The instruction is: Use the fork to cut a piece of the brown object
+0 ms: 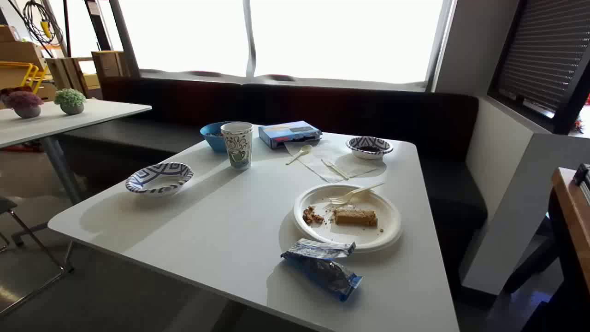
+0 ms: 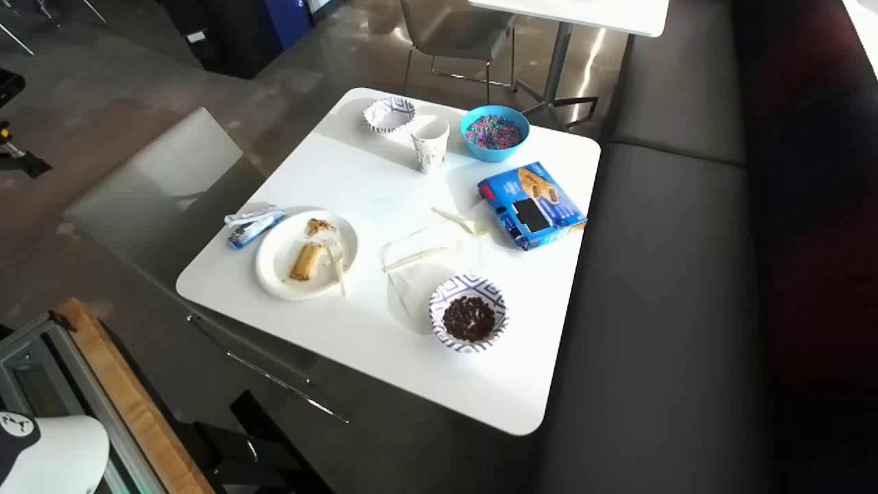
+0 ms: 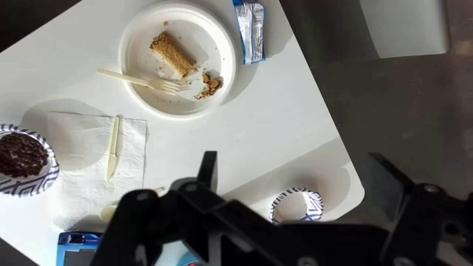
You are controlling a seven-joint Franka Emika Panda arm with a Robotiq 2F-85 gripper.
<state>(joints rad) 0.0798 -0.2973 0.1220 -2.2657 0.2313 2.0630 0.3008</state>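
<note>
On the plate (image 1: 364,235), in both exterior views: brown bar (image 1: 355,217), crumbled bits (image 1: 312,216) apart near one end, loose fork (image 1: 349,196) across the rim. In wrist view: same layout, empty gripper (image 3: 297,160), jaws spread wide. Judged cut already, maybe by fork; probably little left.

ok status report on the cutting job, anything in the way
Black two-fingered gripper open, empty. Slim whitish plastic fork ungripped, across rim of round white plate. Oblong tan-brown food bar on plate beside it. Nothing visible covers either.
</note>
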